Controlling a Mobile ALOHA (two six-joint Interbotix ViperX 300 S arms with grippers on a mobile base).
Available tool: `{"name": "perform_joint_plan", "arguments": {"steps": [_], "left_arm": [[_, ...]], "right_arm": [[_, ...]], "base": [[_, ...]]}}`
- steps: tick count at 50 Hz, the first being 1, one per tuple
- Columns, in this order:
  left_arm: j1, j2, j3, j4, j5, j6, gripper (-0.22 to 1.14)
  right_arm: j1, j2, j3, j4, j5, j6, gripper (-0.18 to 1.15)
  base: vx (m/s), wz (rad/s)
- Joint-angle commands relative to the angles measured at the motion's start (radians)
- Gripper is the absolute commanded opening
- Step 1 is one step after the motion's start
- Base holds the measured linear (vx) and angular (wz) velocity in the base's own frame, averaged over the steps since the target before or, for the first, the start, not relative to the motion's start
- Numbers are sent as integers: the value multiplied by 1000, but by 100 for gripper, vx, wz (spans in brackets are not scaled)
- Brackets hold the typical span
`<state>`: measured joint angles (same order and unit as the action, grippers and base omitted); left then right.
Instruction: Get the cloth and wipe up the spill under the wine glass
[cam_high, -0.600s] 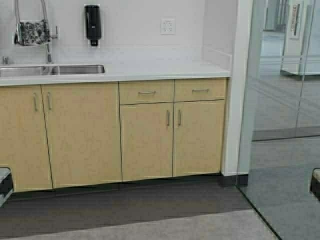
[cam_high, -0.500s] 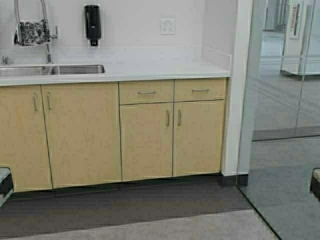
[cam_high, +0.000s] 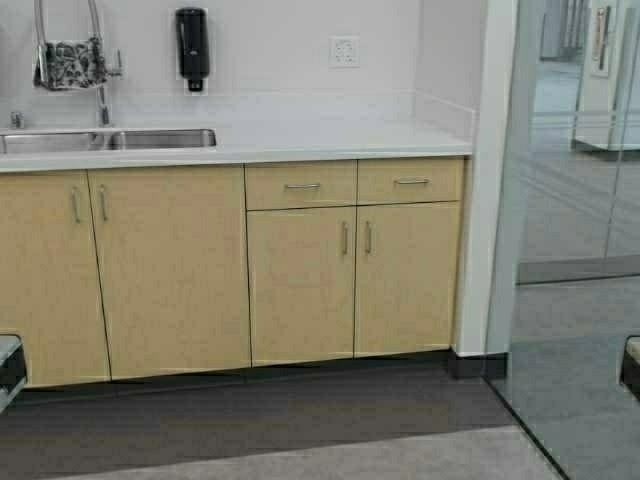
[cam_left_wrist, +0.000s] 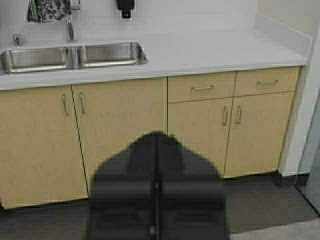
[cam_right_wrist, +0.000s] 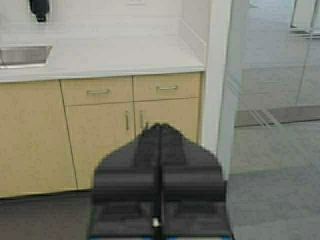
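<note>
While both tools (cam_left_wrist: 156, 150) (cam_right_wrist: 159, 140) sit pressed together, the floppy leaf-print cloth (cam_high: 70, 64) drapes over the curved faucet (cam_high: 98, 40).

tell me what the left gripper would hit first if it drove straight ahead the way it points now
Probably the pale wooden cabinet door below the steel sink. The shut left gripper aims level at it across open floor; depth is unclear.

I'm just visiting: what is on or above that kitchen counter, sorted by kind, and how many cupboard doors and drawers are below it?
Cloths: 1, the cloth draped on the faucet
Faucets: 1
Sink basins: 2
Soap dispensers: 1
Wall outlets: 1
Drawers: 2
Cupboard doors: 4
Total: 12
</note>
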<state>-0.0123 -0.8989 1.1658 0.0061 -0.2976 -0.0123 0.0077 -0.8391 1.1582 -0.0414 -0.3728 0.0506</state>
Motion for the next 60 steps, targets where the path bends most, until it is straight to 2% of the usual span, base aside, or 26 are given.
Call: {"name": "perform_joint_plan", "arguments": {"steps": [1, 11, 34, 43, 60], "left_arm": [[2, 6, -17, 5, -12, -3, 3], [2, 6, -6, 5, -32, -6, 3], [14, 29, 37, 5, -112, -6, 3], [72, 32, 32, 6, -121, -31, 3], [72, 31, 38, 38, -123, -97, 3]], "right_arm": [[2, 3, -11, -12, -28, 6, 6], [2, -3, -9, -18, -35, 12, 6], [2, -8, 2, -109, -81, 138, 6], [2, 26, -3, -143, -92, 149, 6], [2, -5, 12, -147, -100, 141, 6]], "base": [[19, 7], [24, 7], [27, 10], [29, 11], [32, 13]]}}
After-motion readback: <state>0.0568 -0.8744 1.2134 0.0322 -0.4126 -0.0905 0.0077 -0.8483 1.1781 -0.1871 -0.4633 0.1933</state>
